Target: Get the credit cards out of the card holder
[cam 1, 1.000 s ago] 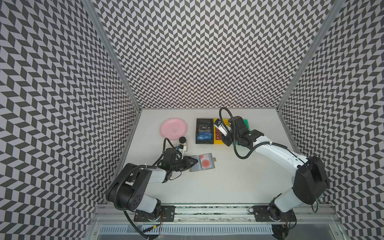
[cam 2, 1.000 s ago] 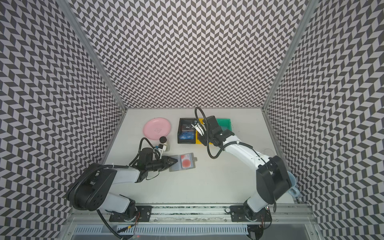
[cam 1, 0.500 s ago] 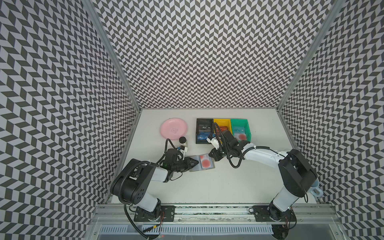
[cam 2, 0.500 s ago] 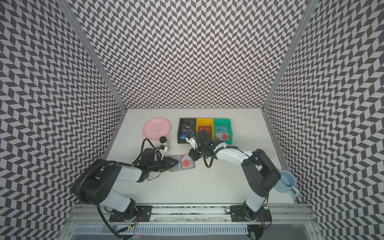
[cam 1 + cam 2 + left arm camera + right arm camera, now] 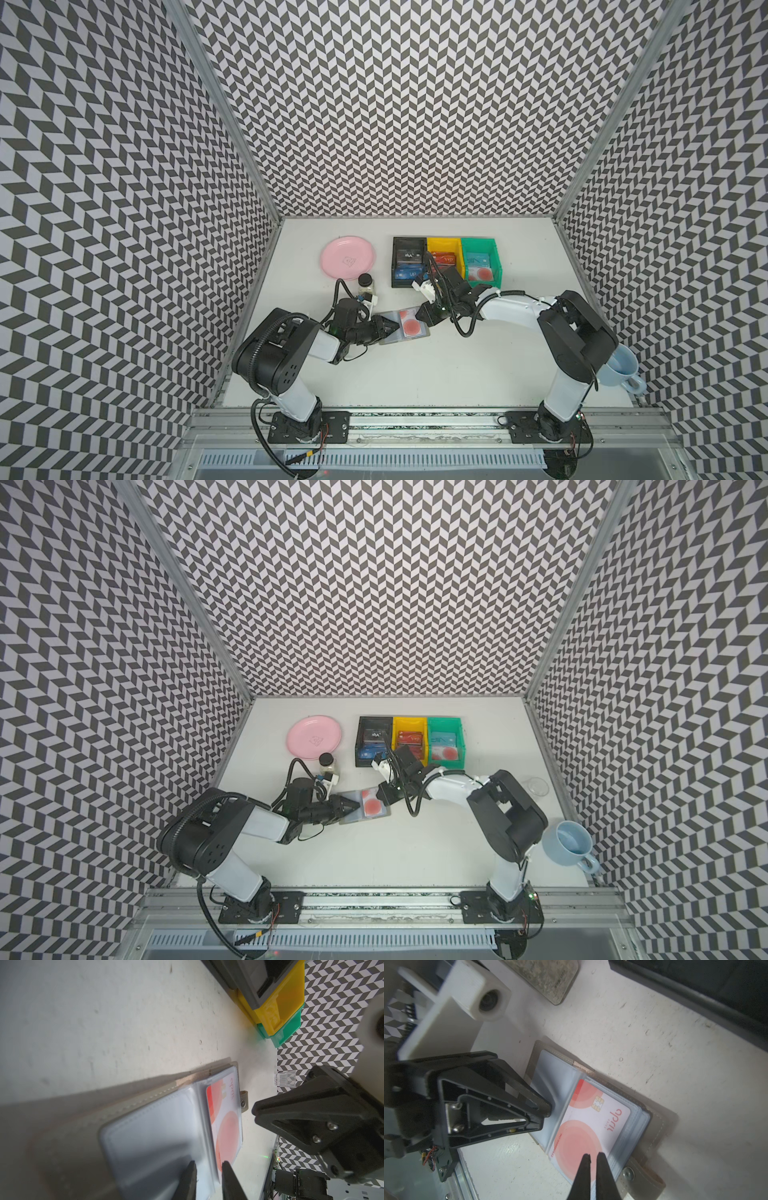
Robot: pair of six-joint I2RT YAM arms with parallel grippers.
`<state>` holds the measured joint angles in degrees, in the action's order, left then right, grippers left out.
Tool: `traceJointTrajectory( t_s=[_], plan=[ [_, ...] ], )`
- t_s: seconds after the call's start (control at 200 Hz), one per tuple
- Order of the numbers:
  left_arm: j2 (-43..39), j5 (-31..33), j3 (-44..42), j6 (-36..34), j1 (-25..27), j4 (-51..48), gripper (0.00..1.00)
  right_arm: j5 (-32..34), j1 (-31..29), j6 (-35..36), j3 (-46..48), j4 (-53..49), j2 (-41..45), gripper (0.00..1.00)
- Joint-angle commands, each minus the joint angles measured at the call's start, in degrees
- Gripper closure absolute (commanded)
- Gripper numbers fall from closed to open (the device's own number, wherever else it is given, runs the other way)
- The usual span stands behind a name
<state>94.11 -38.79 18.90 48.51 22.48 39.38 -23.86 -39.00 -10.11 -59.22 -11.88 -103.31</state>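
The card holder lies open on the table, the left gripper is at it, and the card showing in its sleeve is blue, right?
No. The card showing in the card holder is whitish with red circles, not blue; the right wrist view shows it. The holder lies open on the table with the left gripper at it.

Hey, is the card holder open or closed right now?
Open. The card holder lies spread on the table, clear sleeves exposed, a red-circled card showing, clasp tab unfastened.

Table (image 5: 457, 374): card holder (image 5: 400, 340), bins (image 5: 444, 241), plate (image 5: 347, 257)
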Motion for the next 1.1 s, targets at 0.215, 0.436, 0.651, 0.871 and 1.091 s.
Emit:
traceJointTrajectory(
  t_s=[0.215,0.436,0.651,0.871,1.091],
  plan=[
    [0.34,0.53,1.4,-0.17,0.65,0.09,0.76,1.39,-0.2,0.0,0.34,1.68,-4.2,0.91],
    [0.81,0.51,2.38,-0.26,1.15,-0.01,0.76,0.66,-0.17,0.02,0.84,2.07,-5.41,0.91],
    [2.29,0.47,2.69,-0.3,1.38,0.37,0.78,0.55,-0.19,0.16,0.86,1.95,-5.68,0.91],
    [3.28,0.4,2.7,0.07,1.5,1.22,0.81,0.24,-0.11,0.28,0.79,1.68,-5.85,0.92],
    [4.04,-0.04,2.82,0.69,1.47,2.15,0.81,0.12,-0.01,0.5,0.77,1.6,-5.99,0.92]
  ],
)
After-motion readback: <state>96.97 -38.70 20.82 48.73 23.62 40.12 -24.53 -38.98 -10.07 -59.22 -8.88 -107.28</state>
